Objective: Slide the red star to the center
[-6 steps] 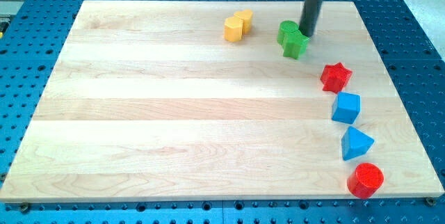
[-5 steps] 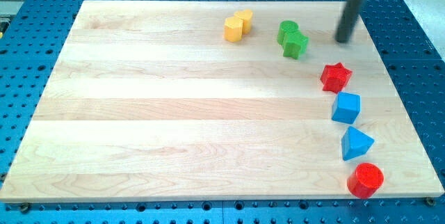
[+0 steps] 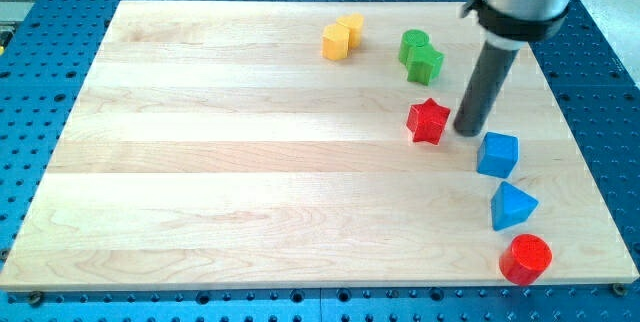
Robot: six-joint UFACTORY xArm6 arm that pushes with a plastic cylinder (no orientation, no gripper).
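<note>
The red star [image 3: 428,121] lies on the wooden board [image 3: 250,162], right of the board's middle. My tip [image 3: 467,130] rests on the board just to the star's right, a small gap apart from it. The dark rod rises from there toward the view's top right. The star sits below the green blocks and up-left of the blue cube.
Two green blocks [image 3: 421,56] sit above the star. Two yellow blocks [image 3: 342,37] lie near the top middle. A blue cube [image 3: 497,154], a blue triangular block [image 3: 512,206] and a red cylinder [image 3: 526,259] run down the right side.
My tip went from beside the green blocks out to the right, then down and left. The red star has slid left, away from the blue cube.
</note>
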